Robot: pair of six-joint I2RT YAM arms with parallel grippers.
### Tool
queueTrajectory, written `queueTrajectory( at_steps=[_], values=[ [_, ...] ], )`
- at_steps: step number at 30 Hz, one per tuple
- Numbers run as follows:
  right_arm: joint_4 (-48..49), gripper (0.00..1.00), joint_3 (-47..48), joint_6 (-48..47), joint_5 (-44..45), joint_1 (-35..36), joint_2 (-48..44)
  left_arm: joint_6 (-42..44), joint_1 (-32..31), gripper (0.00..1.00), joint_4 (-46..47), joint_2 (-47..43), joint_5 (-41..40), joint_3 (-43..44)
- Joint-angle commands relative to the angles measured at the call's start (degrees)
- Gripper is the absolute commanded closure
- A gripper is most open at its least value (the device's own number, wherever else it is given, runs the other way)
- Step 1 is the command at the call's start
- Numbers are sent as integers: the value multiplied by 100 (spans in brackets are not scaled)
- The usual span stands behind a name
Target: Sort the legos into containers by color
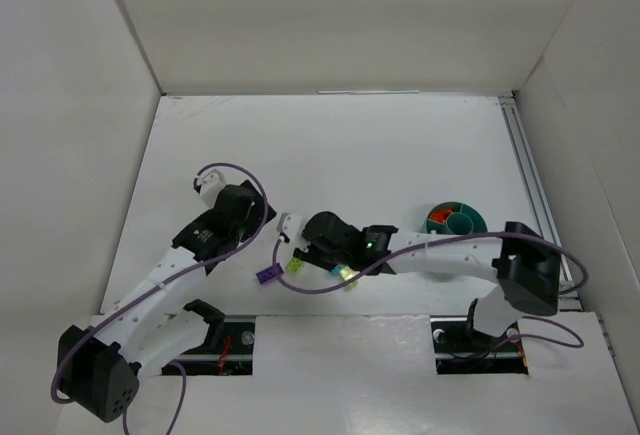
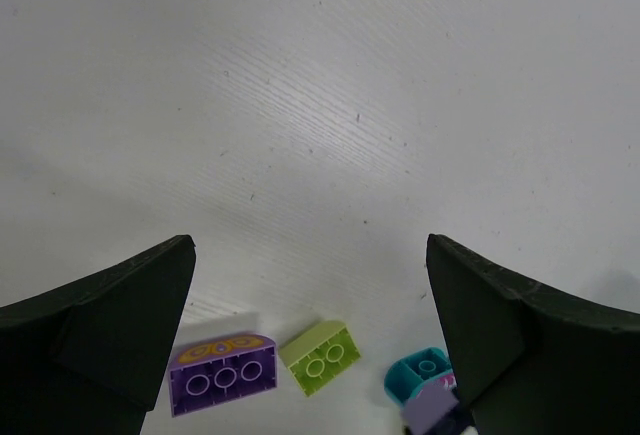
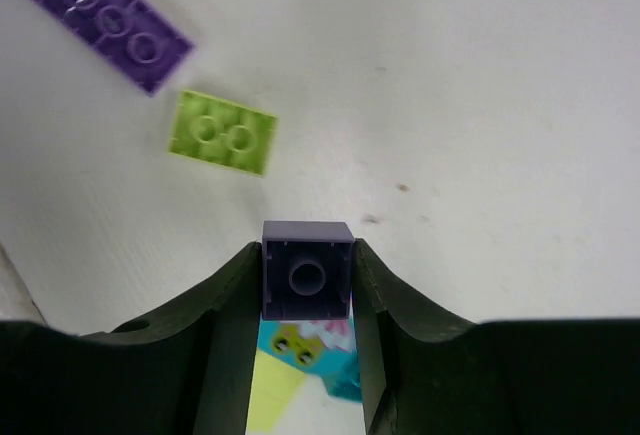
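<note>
My right gripper (image 3: 307,285) is shut on a dull purple square brick (image 3: 307,277) and holds it just above the table, also in the top view (image 1: 298,252). Under it lie a teal brick (image 3: 335,365) and a yellow brick (image 3: 275,395). A long purple brick (image 3: 108,20) and a lime brick (image 3: 222,133) lie ahead of it to the left. My left gripper (image 2: 310,325) is open and empty above bare table, beyond the purple brick (image 2: 222,372), the lime brick (image 2: 320,355) and the teal brick (image 2: 420,375). The round teal bowl (image 1: 478,221) stands to the right with orange pieces (image 1: 437,225) in one compartment.
White walls enclose the table on the left, back and right. A metal rail (image 1: 530,185) runs along the right edge. The purple brick (image 1: 266,276), lime brick (image 1: 296,269) and a yellow-green brick (image 1: 347,277) lie near the front edge, between the two arms.
</note>
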Motion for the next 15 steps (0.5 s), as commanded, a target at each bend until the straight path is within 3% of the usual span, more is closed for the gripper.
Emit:
queueTrajectory(
  at_steps=[1,7,12,15],
  values=[
    [-183,76,-146,108,419,-422,-824,222,12,0,386,129,116,-41],
    [-1703,76,-787,1030,1437,-1099,-2695,644,12,0,1010,384,528,-155],
    [-3230,76,-1490,2085,1624,-2379,-4444,899,12,0,1380,568,688,-208],
    [-3550,76,-1606,2349,1414,-3197,-5464,1022,12,0,1512,726,749,-208]
  ],
)
